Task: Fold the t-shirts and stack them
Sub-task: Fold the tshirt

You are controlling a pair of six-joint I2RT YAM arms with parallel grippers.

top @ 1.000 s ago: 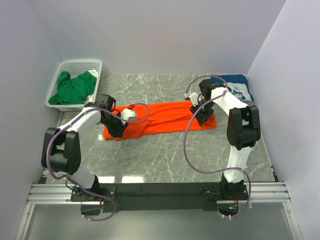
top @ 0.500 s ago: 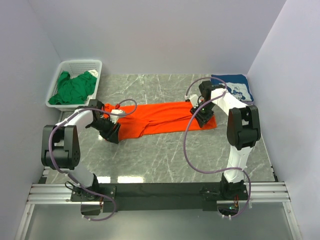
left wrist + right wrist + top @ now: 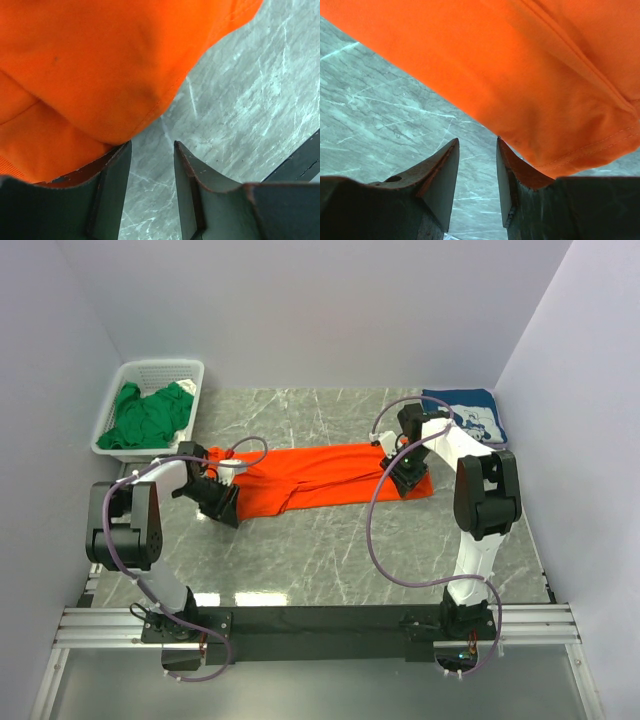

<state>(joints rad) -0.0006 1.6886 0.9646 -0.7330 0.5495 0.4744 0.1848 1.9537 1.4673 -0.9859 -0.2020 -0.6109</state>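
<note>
Left wrist: your left gripper point(image 3: 152, 147) gapes empty, right gripper point(image 3: 477, 142) too; the orange t-shirt point(image 3: 100, 60) just ahead looks limp (light, floppy), so pinch its hem.

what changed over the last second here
The left gripper slid left and toward the near edge, off the left end of the orange t-shirt. Its jaws now stand apart over the bare table beside the cloth, holding nothing. Unchanged: the right gripper, open at the shirt's right end, the navy t-shirt at the far right, and the green t-shirt in the basket.
</note>
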